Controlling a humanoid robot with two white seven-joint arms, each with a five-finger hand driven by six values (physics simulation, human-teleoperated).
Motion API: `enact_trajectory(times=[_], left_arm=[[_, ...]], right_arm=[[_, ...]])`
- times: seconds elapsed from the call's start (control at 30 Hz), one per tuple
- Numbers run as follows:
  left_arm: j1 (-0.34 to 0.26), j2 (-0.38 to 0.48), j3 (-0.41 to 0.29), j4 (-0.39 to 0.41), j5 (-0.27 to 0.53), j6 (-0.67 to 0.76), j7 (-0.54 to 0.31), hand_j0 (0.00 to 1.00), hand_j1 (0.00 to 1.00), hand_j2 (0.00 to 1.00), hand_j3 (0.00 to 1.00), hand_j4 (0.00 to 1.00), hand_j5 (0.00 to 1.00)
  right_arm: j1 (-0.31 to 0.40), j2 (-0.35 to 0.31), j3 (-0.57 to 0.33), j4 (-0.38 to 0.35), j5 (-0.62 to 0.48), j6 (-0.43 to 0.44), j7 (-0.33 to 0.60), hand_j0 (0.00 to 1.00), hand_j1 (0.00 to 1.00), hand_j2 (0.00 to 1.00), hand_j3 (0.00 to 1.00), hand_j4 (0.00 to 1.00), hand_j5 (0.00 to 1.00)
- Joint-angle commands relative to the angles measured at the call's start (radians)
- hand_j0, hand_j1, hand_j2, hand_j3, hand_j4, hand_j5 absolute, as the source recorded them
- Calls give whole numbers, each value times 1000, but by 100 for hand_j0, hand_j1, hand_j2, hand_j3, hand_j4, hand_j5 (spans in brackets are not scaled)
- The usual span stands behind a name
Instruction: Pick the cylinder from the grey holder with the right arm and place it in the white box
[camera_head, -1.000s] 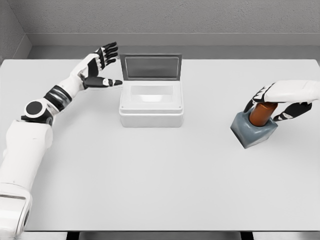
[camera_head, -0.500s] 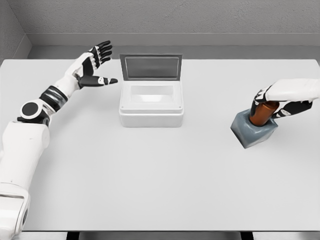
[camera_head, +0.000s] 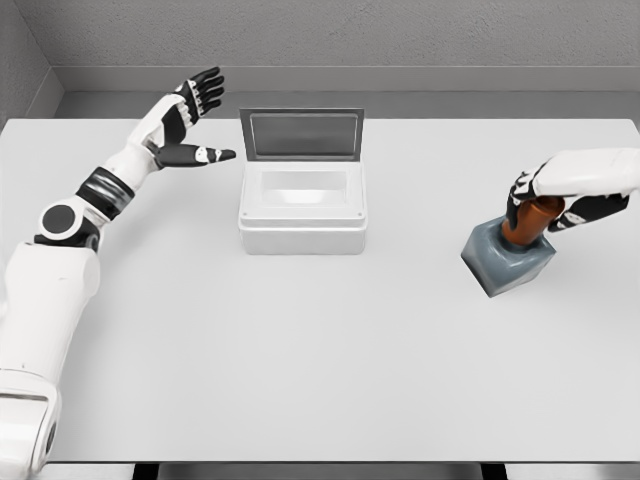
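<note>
Brown, the cylinder (camera_head: 527, 222) sits in the grey holder (camera_head: 507, 258) near the surface's (camera_head: 320, 350) right edge, our right robot hand (camera_head: 545, 200) seemingly clenched around its top. We should lift straight up, then carry to the white box (camera_head: 303, 208). The left robot hand (camera_head: 185, 125), released, has risen since earlier.

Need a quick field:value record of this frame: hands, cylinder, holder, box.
right hand: shut on the cylinder, arm entering from right edge
cylinder: brown, upright, lower end in the holder
grey holder: on the table, right side, sits skewed
white box: centre-left, lid open and standing up at the back, nothing visible inside
left hand: open, fingers spread, raised left of the box, not touching it
table: white, holds box and holder
</note>
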Motion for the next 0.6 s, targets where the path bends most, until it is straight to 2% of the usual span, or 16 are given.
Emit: enact_trajectory(times=[0.0,0.3,0.57], left_arm=[[6,-3,-5,-5,8,0,0,100,100,100,100,100,100],[11,-5,-9,-26,5,-1,0,100,100,100,100,100,100],[11,-8,-9,-26,4,-1,0,100,100,100,100,100,100]], right_arm=[[0,2,-21,-1,-6,2,12,50,50,50,50,50,50],[-2,0,-81,2,-6,2,42,49,49,49,49,49,49],[-31,11,-83,0,-6,2,59,48,48,48,48,48,48]])
